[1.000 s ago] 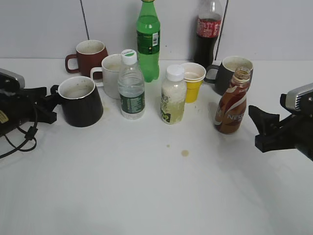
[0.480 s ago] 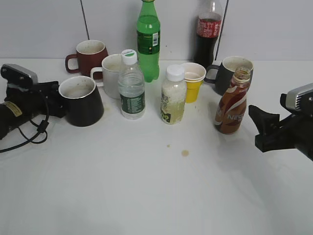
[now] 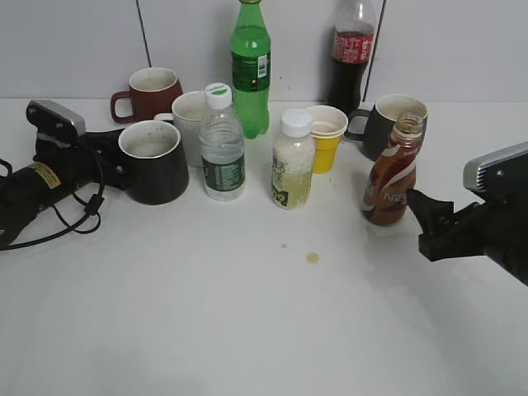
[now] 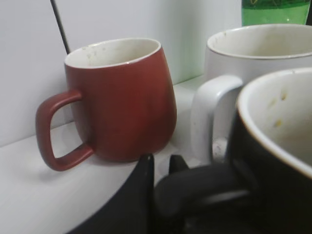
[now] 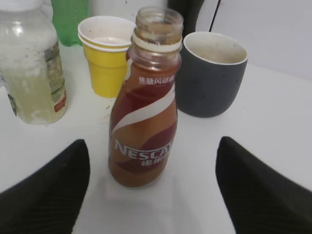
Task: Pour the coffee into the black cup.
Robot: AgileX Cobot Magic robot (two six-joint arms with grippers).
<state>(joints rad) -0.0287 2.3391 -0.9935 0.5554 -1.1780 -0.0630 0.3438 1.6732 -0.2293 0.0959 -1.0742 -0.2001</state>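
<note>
The black cup stands at the left, close to the white mug. In the left wrist view its rim fills the right side. My left gripper is shut on the cup's black loop handle, with the fingers on either side of it. The uncapped brown coffee bottle stands upright at the right, with dark coffee inside. My right gripper is open and empty just in front of the bottle. Its fingers are spread wider than the bottle, which stands just beyond the tips.
Behind the black cup stand a maroon mug and a white mug. In the middle are a water bottle, a green bottle, a white-capped juice bottle and a yellow cup. A dark grey mug and a cola bottle stand behind the coffee. There are small stains on the table.
My left gripper closed in on the black cup's handle and moved right with the cup, toward the water bottle. My right gripper moved slightly left toward the coffee bottle.
</note>
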